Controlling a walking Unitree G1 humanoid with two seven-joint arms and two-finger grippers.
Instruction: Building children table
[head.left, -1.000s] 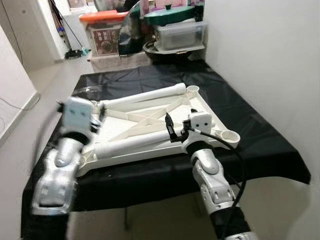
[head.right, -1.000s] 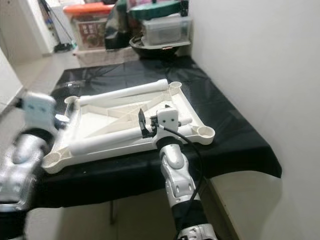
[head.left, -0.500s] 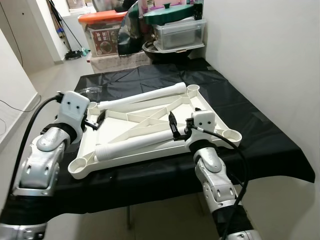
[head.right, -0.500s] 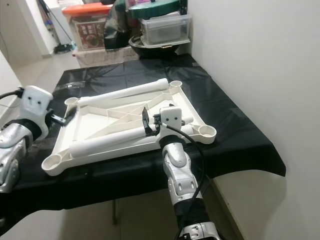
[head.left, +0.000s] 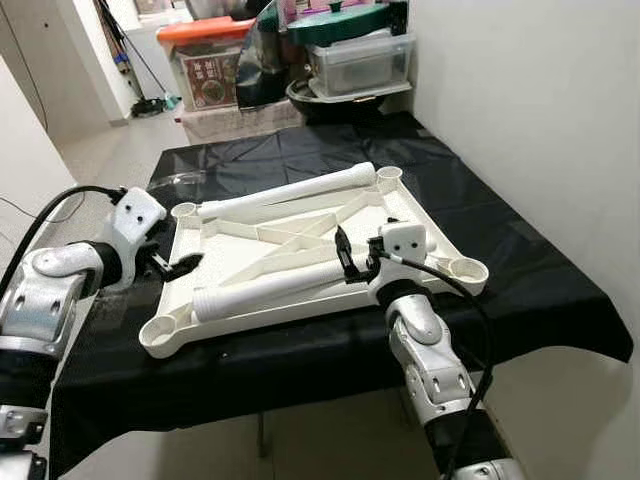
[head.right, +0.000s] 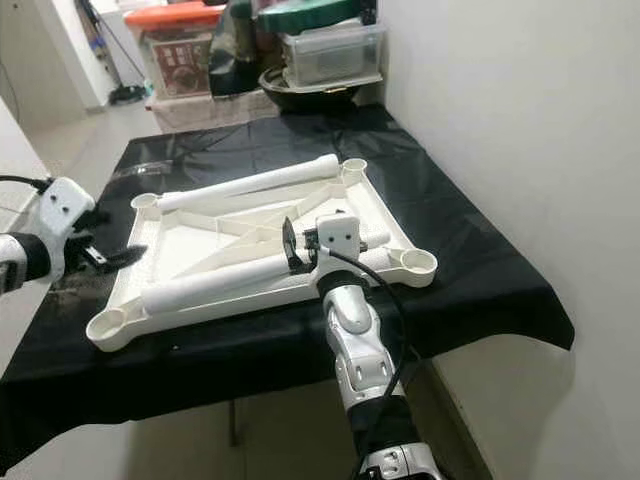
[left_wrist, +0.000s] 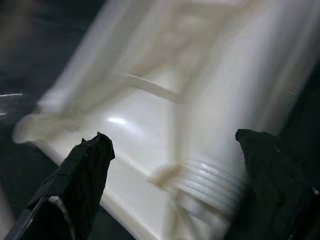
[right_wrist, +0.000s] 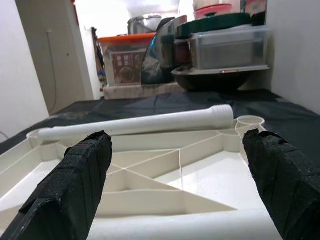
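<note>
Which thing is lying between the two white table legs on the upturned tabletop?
Between the far leg and the near leg lie the upturned tabletop's crossing white ribs, seen in both eye views.

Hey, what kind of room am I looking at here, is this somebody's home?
Probably a home, perhaps a storage or utility corner. A table under a black cloth holds an upturned white plastic tabletop, and behind it stacked storage bins and cookware crowd a plain white wall.

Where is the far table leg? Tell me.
In the left eye view the far leg lies along the back edge of the upturned tabletop, beyond the near leg.
</note>
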